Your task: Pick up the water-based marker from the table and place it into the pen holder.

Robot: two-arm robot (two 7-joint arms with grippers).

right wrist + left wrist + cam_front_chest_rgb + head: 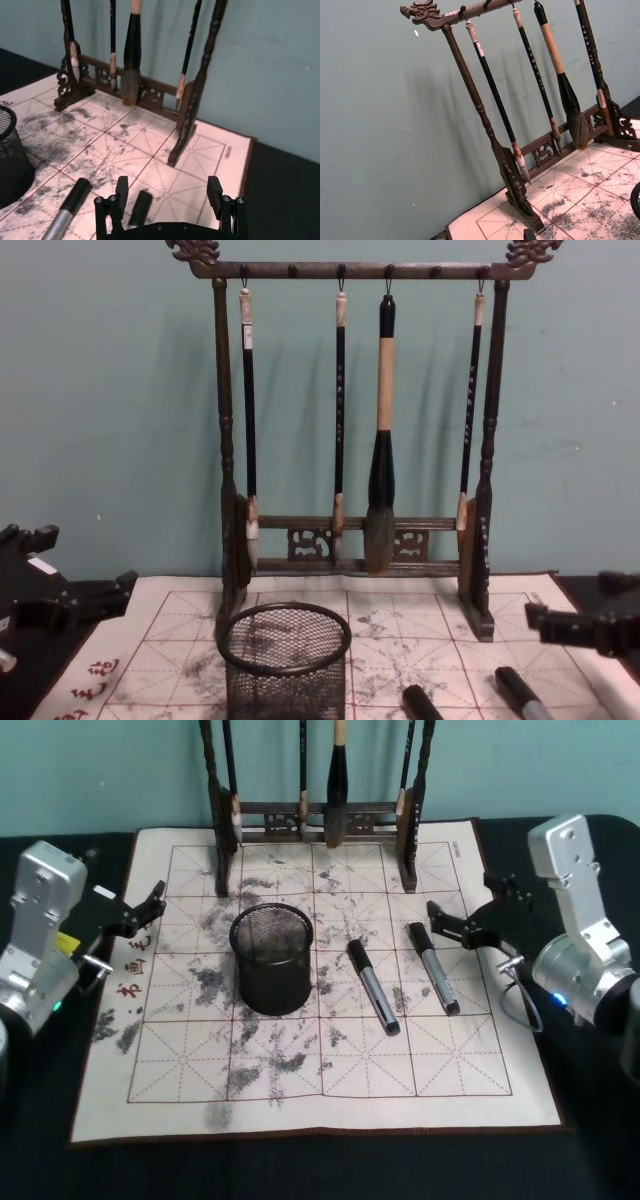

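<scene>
While the right claw [168,187] hovers spread wide, the marker [432,968] lies on the mat [330,1090] just below it, cap under the gap; a second marker [373,987] lies beyond, then the holder [271,960]. A skewed pinch could roll it into that neighbour. The rack foot [409,872] stands near; forward, the mat is open. The left claw [128,928], open, waits far across.

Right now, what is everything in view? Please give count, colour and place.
table: one, black
mat: one, cream, red grid, on table
pen holder: one, black mesh, mat centre
markers: two, black caps, silver barrels, right of pen holder
brush rack: one, dark wood, mat's back edge
brushes: four, mostly dark handles, hanging on rack
left gripper: fingers open, mat's left edge
right gripper: fingers open, beside the markers
</scene>
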